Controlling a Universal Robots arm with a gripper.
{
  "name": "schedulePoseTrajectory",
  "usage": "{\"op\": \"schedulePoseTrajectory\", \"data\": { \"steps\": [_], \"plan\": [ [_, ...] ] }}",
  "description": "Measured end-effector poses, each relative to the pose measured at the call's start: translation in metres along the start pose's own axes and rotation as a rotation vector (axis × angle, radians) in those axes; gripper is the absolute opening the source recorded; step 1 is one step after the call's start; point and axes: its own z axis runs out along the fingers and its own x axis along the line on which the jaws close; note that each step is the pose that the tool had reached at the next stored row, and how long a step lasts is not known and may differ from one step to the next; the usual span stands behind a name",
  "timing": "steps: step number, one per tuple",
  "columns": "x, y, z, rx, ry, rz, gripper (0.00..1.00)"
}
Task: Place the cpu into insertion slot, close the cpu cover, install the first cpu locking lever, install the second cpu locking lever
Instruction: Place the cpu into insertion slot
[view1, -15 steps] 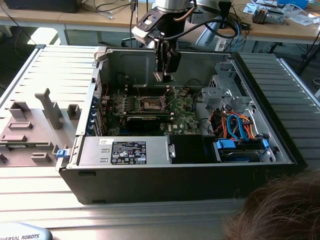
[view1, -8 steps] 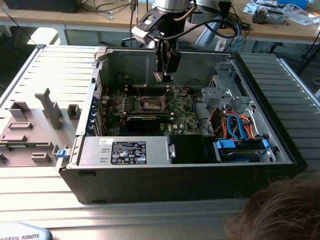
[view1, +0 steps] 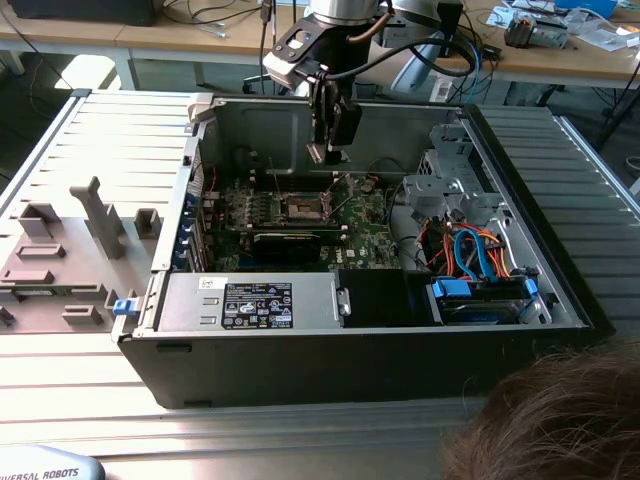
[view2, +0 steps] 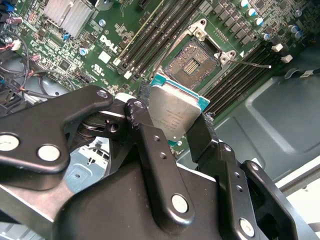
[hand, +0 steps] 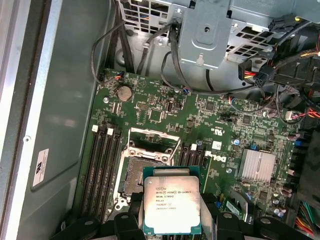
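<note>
Silver-topped cpu aloft above bare insertion slot; cpu cover open.

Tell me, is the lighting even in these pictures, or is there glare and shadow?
Exterior view: daylight brightens the ribbed table, while the inside of the computer case is dimmer. Second wrist view: the cpu, held in the gripper, shows a pale sheen on its metal top. First wrist view: fairly even light, bright on the silver heatsink.

The gripper clamps the cpu, which partly hides the open insertion slot on the motherboard
</note>
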Motion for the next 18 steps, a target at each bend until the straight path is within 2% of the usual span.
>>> {"op": "schedulePoseTrajectory", "data": {
  "steps": [18],
  "plan": [
    [0.0000, 0.0000, 0.0002, 0.0015, -0.0002, 0.020, 0.54]
  ]
}}
